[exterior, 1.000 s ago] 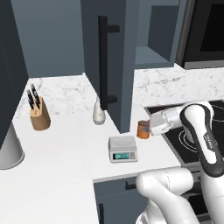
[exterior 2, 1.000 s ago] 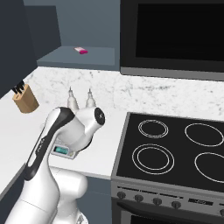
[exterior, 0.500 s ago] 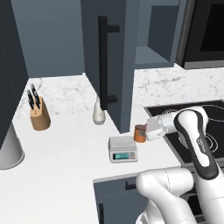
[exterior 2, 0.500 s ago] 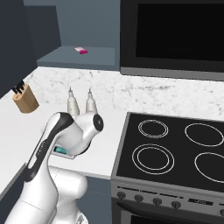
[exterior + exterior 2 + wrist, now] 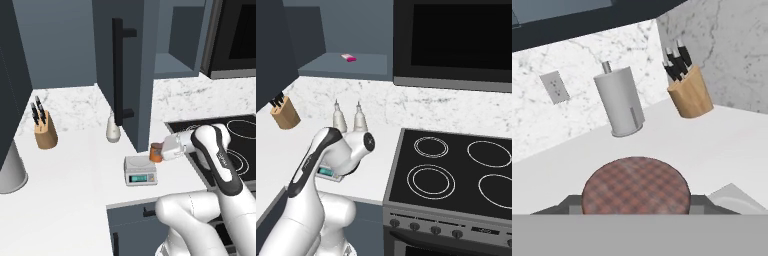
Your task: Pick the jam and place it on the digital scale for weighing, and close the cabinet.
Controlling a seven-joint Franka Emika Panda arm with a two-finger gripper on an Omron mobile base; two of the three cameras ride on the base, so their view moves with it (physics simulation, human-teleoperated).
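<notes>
Jam: small orange-brown jar with a darker lid, held upright in the tool, just above the right rear edge of the digital scale. In the hand view its plaid-patterned lid faces the camera, flanked by the two dark fingertips.

Tool: clenched on the jam, the white arm reaching leftward from over the stove.

Digital scale: flat, light grey, with a greenish display on its front edge; it lies on the white bench near the front edge, its plate bare. Part of it shows under the arm in the right base view.

Cabinet: dark slate-blue door with a long black vertical bar handle, standing open, edge toward the bench; a shelf behind it carries a small pink item.

Other items on the bench: a wooden knife block at the left rear; a white pear-shaped bottle beside the door, two such bottles in the right base view; a grey paper towel holder against the marble wall.
</notes>
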